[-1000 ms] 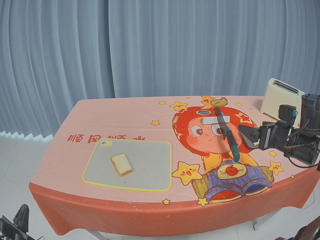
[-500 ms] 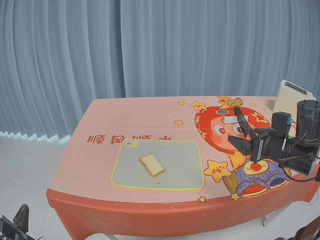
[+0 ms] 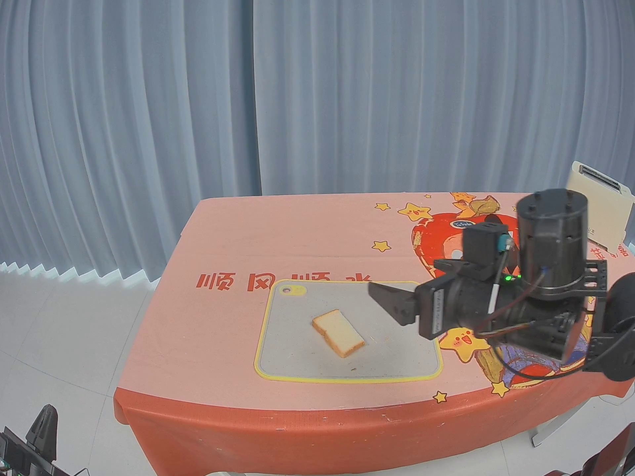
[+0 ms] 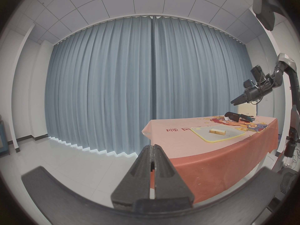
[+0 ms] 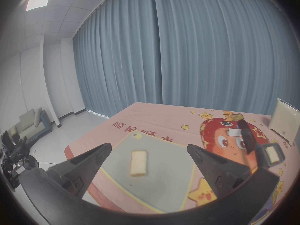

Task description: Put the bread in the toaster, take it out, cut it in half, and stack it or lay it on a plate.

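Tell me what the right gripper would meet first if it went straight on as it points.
The right gripper would most likely meet the bread on the cutting board, lying ahead of its open jaws; depth is unclear, so it may land on bare board.

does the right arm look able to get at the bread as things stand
Probably yes: the right claw hangs open above the table, facing the bread, which lies alone on the cutting board with nothing between them.
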Motion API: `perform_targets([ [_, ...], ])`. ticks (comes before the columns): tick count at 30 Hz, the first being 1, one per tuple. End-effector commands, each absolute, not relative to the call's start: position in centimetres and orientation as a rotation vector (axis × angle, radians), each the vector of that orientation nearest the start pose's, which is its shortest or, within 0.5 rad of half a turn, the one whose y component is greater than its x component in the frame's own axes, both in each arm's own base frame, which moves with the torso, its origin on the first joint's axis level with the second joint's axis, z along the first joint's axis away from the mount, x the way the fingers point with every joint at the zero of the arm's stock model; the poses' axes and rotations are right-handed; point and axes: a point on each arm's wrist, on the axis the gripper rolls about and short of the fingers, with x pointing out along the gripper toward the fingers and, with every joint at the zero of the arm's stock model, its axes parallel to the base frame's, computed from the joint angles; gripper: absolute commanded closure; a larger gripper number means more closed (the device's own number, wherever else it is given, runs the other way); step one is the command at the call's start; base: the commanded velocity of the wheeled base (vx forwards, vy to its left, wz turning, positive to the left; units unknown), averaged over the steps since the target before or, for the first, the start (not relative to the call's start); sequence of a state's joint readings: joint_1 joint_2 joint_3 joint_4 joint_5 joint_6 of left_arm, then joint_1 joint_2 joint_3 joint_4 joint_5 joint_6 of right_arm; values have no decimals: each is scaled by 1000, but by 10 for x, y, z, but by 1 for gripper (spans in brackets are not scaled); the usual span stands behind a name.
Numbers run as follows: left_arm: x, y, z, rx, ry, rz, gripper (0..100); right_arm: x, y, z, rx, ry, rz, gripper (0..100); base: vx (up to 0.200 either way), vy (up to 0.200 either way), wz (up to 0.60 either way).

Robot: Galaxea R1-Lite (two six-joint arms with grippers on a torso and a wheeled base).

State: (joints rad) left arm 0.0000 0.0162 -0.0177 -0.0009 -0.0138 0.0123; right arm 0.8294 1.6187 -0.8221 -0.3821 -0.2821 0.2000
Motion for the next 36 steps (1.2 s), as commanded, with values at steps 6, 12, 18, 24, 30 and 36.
perform_targets([
  [6,-23,0,76,12,-2,-14,100,224,277,140,-148,578,539,0,0,0,0],
  [12,-23,0,76,12,-2,-14,100,233,292,129,-163,597,539,0,0,0,0],
  [18,-23,0,76,12,-2,-14,100,232,302,115,-187,621,546,0,0,0,0],
  [24,-23,0,76,12,-2,-14,100,228,313,111,-199,623,566,0,0,0,0],
  [30,-23,0,76,12,-2,-14,100,226,320,101,-203,637,546,0,0,0,0],
  [36,-23,0,76,12,-2,-14,100,228,321,99,-194,642,540,0,0,0,0],
])
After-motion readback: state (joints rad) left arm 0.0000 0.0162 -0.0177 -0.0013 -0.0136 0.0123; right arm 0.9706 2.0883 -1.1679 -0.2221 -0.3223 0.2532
